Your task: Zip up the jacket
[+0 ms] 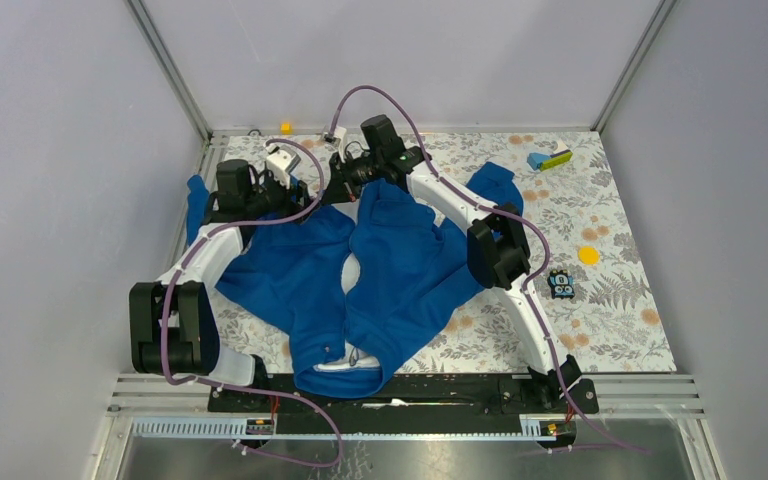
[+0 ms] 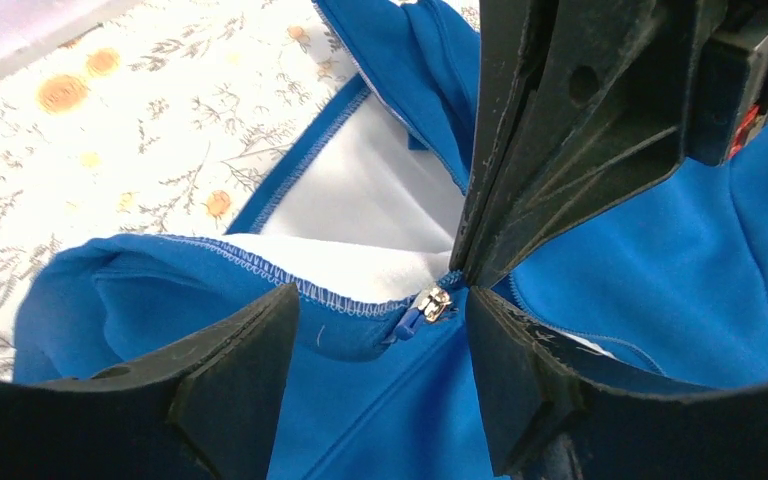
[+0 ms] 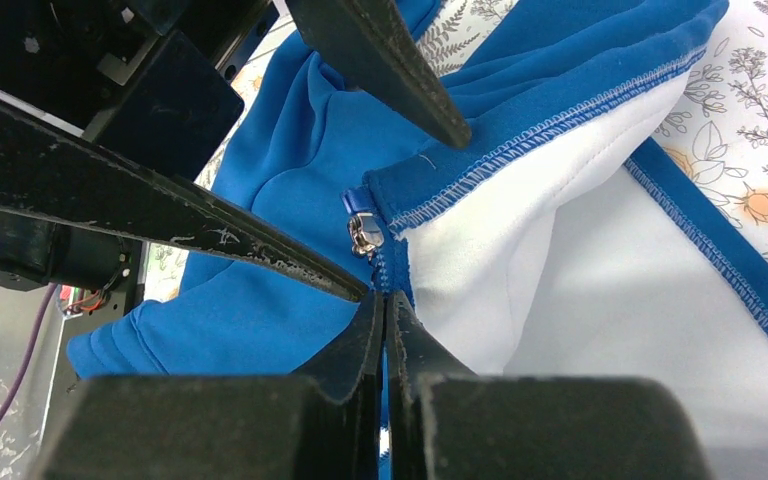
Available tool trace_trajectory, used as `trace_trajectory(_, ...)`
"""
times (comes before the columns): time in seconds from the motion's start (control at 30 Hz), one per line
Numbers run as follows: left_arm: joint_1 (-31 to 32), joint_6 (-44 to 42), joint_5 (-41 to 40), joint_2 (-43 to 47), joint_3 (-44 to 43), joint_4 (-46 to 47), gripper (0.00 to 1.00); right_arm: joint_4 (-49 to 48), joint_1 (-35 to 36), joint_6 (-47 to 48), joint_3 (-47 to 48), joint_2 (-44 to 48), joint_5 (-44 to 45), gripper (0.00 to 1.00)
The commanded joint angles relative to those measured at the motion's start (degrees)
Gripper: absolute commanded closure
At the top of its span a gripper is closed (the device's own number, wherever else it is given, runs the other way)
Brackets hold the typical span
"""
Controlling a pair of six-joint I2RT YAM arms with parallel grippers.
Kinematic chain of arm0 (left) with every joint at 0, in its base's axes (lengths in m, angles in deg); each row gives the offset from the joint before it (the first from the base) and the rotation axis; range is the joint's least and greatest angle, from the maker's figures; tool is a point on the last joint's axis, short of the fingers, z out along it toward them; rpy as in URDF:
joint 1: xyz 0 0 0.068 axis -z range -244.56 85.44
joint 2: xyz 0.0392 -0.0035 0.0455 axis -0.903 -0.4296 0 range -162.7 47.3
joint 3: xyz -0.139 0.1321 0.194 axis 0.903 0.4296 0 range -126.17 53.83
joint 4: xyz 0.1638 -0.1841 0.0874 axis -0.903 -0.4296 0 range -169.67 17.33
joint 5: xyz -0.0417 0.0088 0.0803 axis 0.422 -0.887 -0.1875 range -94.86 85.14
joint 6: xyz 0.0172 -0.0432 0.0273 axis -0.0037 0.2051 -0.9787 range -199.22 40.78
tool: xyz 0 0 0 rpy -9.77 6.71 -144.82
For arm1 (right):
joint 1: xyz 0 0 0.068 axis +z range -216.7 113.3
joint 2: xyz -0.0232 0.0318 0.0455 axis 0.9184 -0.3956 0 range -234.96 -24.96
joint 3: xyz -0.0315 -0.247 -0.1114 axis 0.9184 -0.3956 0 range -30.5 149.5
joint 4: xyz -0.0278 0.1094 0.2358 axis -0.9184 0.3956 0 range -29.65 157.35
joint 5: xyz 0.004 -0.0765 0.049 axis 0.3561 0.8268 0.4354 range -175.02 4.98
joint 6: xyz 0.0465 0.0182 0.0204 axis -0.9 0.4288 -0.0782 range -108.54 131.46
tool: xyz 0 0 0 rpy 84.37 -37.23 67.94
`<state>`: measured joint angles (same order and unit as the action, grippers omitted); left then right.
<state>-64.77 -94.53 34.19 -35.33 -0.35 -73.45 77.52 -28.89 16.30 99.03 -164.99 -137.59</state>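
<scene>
The royal-blue jacket (image 1: 400, 270) lies spread on the floral table, white lining showing at the far hem (image 2: 360, 190). Both grippers meet at that far end. My left gripper (image 1: 312, 190) (image 2: 380, 312) is open, its fingers standing either side of the silver zipper slider (image 2: 431, 304) (image 3: 363, 236) without touching it. My right gripper (image 1: 345, 185) (image 3: 387, 300) is shut on the jacket's zipper edge just beside the slider. In the left wrist view its black fingers (image 2: 560, 150) come down to a point right at the slider. The front stands open from the middle of the jacket toward the collar.
A blue and green block (image 1: 550, 158) lies at the back right. A yellow disc (image 1: 588, 255) and a small black toy (image 1: 560, 285) sit right of the jacket. A small yellow piece (image 1: 285, 127) rests at the back edge. Grey walls close in the table.
</scene>
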Motion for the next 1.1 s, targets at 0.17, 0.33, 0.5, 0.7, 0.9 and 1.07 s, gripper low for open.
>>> trace_trajectory(0.17,-0.7,-6.8,1.5,0.3,2.6,10.2,0.30,-1.9,-0.3,-0.1,1.7,0.4,-3.0,1.00)
trace_trajectory(0.33,-1.3,-5.5,6.0,-1.2,2.7,12.6,0.26,-1.8,-0.4,-0.1,1.7,0.3,-3.0,1.00)
trace_trajectory(0.5,-1.3,-6.2,9.1,-4.5,1.2,10.0,0.31,-1.9,-0.4,-0.1,1.8,0.0,-2.8,1.00)
trace_trajectory(0.7,-1.4,-4.8,9.1,-6.4,1.4,11.3,0.34,-1.8,-0.4,-0.3,2.2,-0.4,-2.7,1.00)
trace_trajectory(0.9,-1.5,-3.6,8.3,-6.7,1.5,12.9,0.67,-1.9,-0.4,-0.2,2.1,-0.5,-2.4,1.00)
trace_trajectory(1.07,-1.6,-3.9,7.0,-5.3,2.2,13.1,0.79,-1.8,-0.4,-0.2,1.9,-0.4,-1.8,1.00)
